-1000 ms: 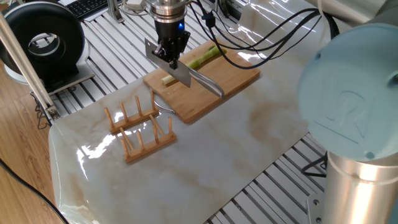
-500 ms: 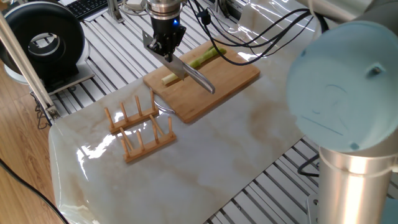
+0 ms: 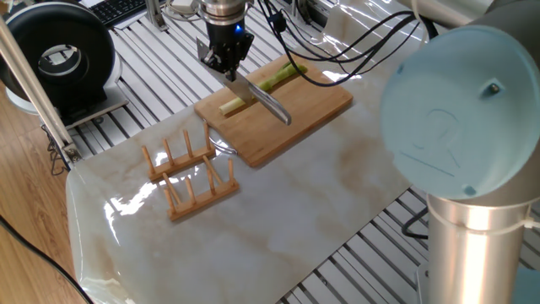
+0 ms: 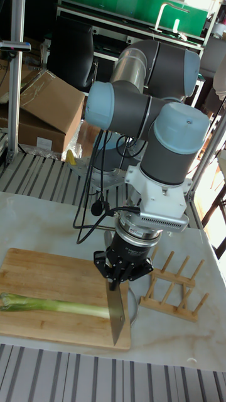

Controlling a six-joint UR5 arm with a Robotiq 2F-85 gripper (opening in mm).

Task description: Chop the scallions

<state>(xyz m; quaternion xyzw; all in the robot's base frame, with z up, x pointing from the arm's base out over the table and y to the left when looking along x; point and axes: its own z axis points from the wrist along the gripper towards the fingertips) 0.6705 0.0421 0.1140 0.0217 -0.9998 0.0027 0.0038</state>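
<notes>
A long pale-green scallion [image 3: 275, 78] lies along the bamboo cutting board [image 3: 316, 105]. In the tall fixed view the scallion [image 4: 50, 306] lies flat across the board [image 4: 44, 270], leafy end to the left. My gripper [image 3: 228, 69] is shut on the blade of a silver knife [image 3: 266, 103], just above the board's far-left end. The blade slants down across the stalk near its whitish end [image 3: 229, 105]. From the tall fixed view the gripper [image 4: 119, 281] holds the blade [image 4: 116, 317] edge-down at the stalk's whitish tip.
A wooden slotted rack [image 3: 190, 173] stands on the marble sheet just left of the board, also seen as the rack [image 4: 177, 286]. A black round device [image 3: 63, 55] sits at the far left. Cables [image 3: 354, 51] hang behind the board. The arm's big joint [image 3: 460, 118] fills the right foreground.
The gripper carried the knife a little back and left along the board. The blade now crosses the stalk closer to its whitish end. The arm's big joint swung left.
</notes>
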